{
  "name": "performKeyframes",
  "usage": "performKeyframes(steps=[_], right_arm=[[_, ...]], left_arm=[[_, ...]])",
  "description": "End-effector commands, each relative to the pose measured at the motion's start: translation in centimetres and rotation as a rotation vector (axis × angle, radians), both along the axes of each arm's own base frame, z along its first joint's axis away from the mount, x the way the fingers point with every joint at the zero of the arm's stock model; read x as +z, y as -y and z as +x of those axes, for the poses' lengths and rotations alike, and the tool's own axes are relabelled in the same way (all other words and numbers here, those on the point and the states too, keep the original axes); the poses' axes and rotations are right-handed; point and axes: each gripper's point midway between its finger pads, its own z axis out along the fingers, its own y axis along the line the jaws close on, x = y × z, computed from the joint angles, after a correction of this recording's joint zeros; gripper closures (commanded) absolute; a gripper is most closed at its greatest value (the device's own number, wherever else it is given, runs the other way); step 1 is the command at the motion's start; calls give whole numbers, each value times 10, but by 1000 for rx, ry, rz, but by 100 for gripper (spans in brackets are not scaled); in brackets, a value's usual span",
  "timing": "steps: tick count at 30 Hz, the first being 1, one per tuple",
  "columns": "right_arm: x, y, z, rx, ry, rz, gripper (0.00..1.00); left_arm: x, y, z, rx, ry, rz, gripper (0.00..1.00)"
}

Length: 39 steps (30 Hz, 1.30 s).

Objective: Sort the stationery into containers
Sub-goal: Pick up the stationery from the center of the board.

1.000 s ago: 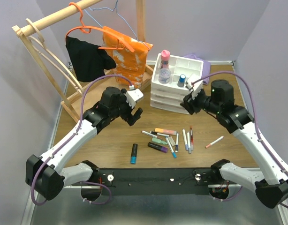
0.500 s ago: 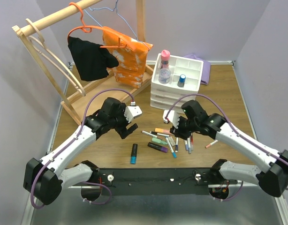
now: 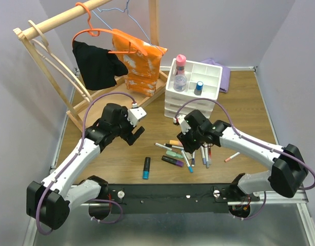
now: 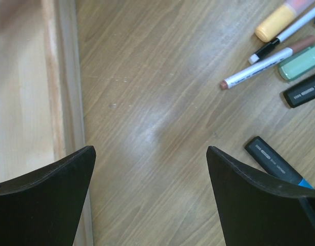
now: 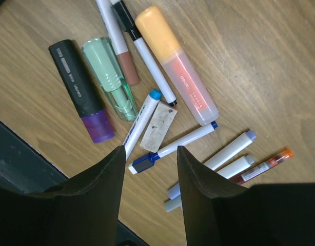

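right gripper (image 5: 150, 154) hangs over the heap of pens (image 3: 187, 151) at mid-table, jaws about half apart, nothing in them
from its wrist view a blue-tipped pen (image 5: 140, 124) and a small white block (image 5: 158, 129) lie side by side right under the gap, with a second blue-capped pen (image 5: 173, 146) crossing below them

left gripper (image 4: 150, 154) is spread wide and empty over bare wood, near the foot of the wooden rack (image 3: 60, 19); a black marker (image 4: 273, 163) lies just off one finger

tray (image 3: 211, 77) on top of the white drawers stands well behind the heap, with a pink-capped bottle (image 3: 180, 69) and a blue-capped bottle (image 3: 198, 87) in it

what could go wrong, as i judge it:
- the heap is crowded and crossed, so closing here could nip pen and block together, or two pens at once
- thin round pens roll; a finger landing on one would shove the green highlighter (image 5: 109, 77) and orange highlighter (image 5: 175, 64) about
- a pen caught near one end would droop and could snag a tray wall
- both arms work close to one patch — a reach by the left towards the heap could knock the right
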Motion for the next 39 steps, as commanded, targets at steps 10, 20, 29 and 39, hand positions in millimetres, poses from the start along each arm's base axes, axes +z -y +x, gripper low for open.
performKeyframes(steps=[10, 20, 29, 39], right_arm=[[-34, 10, 11, -181, -69, -145, 50], [-57, 14, 7, -171, -118, -206, 54], [-67, 8, -3, -131, -150, -226, 54], [-78, 5, -10, -129, -188, -213, 59]], left_arm=[[39, -19, 14, 115, 122, -79, 2], [41, -20, 15, 122, 140, -94, 1], [40, -18, 19, 124, 149, -107, 1], [40, -19, 21, 139, 147, -117, 1]])
